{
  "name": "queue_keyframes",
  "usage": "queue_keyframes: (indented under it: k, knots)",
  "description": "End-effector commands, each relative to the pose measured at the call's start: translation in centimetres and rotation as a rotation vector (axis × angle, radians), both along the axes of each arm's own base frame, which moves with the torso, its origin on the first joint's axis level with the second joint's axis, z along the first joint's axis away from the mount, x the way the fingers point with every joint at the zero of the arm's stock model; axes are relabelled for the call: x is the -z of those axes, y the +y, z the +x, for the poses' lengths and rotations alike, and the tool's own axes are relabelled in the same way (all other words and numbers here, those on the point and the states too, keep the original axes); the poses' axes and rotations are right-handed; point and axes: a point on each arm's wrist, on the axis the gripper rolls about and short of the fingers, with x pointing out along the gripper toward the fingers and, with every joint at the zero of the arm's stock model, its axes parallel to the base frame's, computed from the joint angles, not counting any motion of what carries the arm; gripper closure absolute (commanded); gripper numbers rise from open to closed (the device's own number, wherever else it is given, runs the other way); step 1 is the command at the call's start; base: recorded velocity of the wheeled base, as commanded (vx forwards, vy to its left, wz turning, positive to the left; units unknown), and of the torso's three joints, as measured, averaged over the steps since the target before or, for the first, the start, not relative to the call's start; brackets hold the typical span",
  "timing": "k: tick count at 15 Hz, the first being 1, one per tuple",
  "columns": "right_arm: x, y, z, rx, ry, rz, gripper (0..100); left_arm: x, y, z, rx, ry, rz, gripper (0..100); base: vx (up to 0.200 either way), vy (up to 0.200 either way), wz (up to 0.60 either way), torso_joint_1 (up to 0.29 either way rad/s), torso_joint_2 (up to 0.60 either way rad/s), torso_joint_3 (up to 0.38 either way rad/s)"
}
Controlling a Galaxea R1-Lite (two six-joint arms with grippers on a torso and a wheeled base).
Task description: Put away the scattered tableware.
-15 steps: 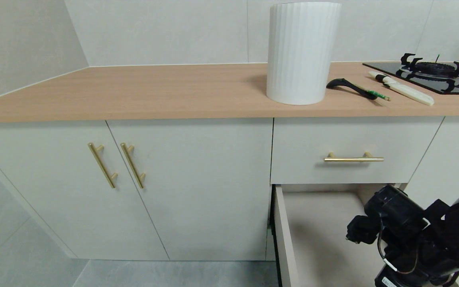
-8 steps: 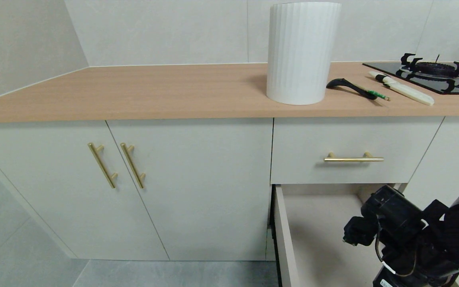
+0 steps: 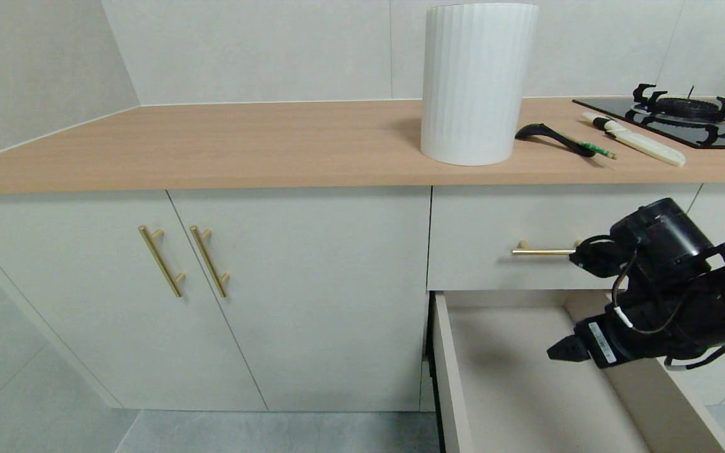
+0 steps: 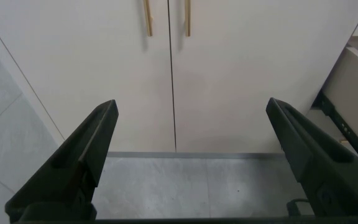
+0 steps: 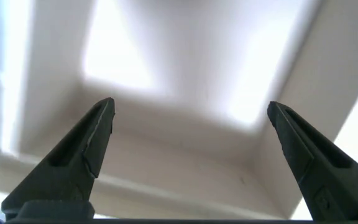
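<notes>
A black ladle [image 3: 545, 133], green chopsticks [image 3: 596, 150] and a white knife [image 3: 638, 141] lie on the wooden countertop [image 3: 243, 141], to the right of a tall white ribbed container [image 3: 477, 82]. Below them the lower drawer [image 3: 513, 377] stands pulled out. My right gripper [image 3: 564, 350] hangs over the drawer's right side, level with the gap under the upper drawer. In the right wrist view its fingers [image 5: 79, 158] are spread wide, with nothing between them, over the drawer's inside. My left gripper [image 4: 191, 162] is open and faces the cabinet doors [image 4: 166, 68] low down.
The upper drawer's gold handle [image 3: 545, 251] is just behind my right arm. A gas hob [image 3: 683, 113] sits at the counter's far right. Two cabinet doors with gold handles [image 3: 183, 261] are to the left. Tiled floor [image 4: 185, 186] lies below.
My right arm has risen from low in the open drawer to the height of the upper drawer's handle. Nothing on the counter has moved.
</notes>
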Motion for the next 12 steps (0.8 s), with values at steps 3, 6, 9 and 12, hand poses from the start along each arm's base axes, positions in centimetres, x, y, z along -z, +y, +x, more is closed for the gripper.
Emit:
queue_keyframes:
  k: [3,6,9,12]
  knots:
    - [-2.5,-1.7,-0.1,0.059,-0.151,0.06,0,0.0,0.0,0.0,-0.001,0.0,0.0,0,0.0,0.0,0.0,0.0,0.0,0.0]
    - [-2.8,-1.9,-0.6,0.055,-0.164,0.062,0,0.0,0.0,0.0,0.001,0.0,0.0,0,0.0,0.0,0.0,0.0,0.0,0.0]
    - [-2.7,-1.9,-0.5,0.056,-0.203,0.071,0,0.0,0.0,0.0,-0.001,0.0,0.0,0,0.0,0.0,0.0,0.006,-0.02,-0.009]
    - [-2.7,-1.9,-0.5,0.057,-0.216,0.074,0,0.0,0.0,0.0,-0.001,0.0,0.0,0,0.0,0.0,0.0,0.066,-0.23,-0.243]
